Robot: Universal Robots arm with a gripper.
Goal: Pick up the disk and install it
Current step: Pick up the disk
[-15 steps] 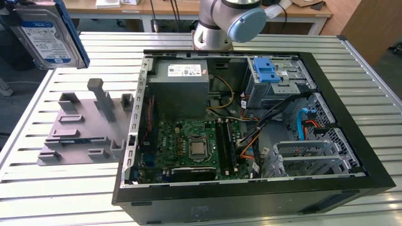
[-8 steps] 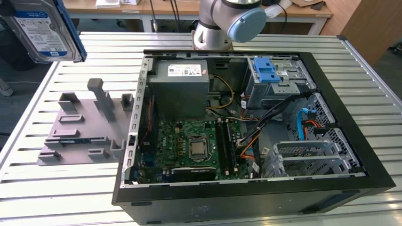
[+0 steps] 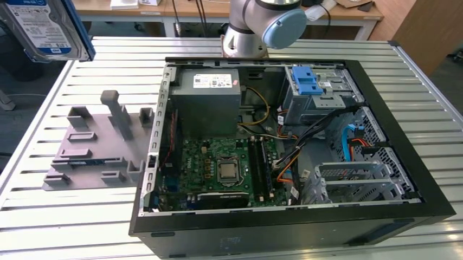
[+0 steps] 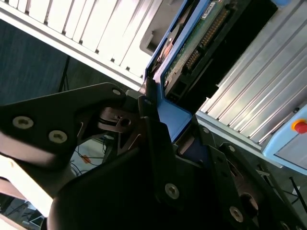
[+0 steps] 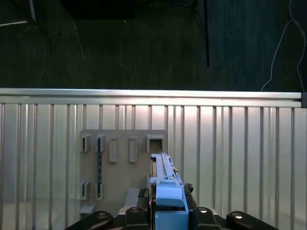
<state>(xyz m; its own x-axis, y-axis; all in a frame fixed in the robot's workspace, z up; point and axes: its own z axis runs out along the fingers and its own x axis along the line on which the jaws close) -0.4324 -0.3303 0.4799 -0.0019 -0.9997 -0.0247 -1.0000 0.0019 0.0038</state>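
Gripper (image 4: 175, 127): clamped on disk (image 3: 45, 27).
Tabletop (image 3: 72, 222): slatted metal; dark floor (image 5: 144, 43) beyond.
Disk: silver, blue-white label, blue-edged, held aloft.

Robotics lab or test workshop. An open black desktop computer case (image 3: 289, 238), green motherboard exposed, lies on a slatted aluminium bench table (image 3: 426, 97). A grey-and-blue jointed robot arm (image 3: 264, 24) stands just behind the case, and a grey plastic fixture plate with upright slots (image 3: 90, 146) sits beside it on the exterior view's left. Light wooden desks (image 3: 105, 10) with trailing cables stand beyond the case, and dark carpet floor (image 5: 144, 43) lies off the table edge.
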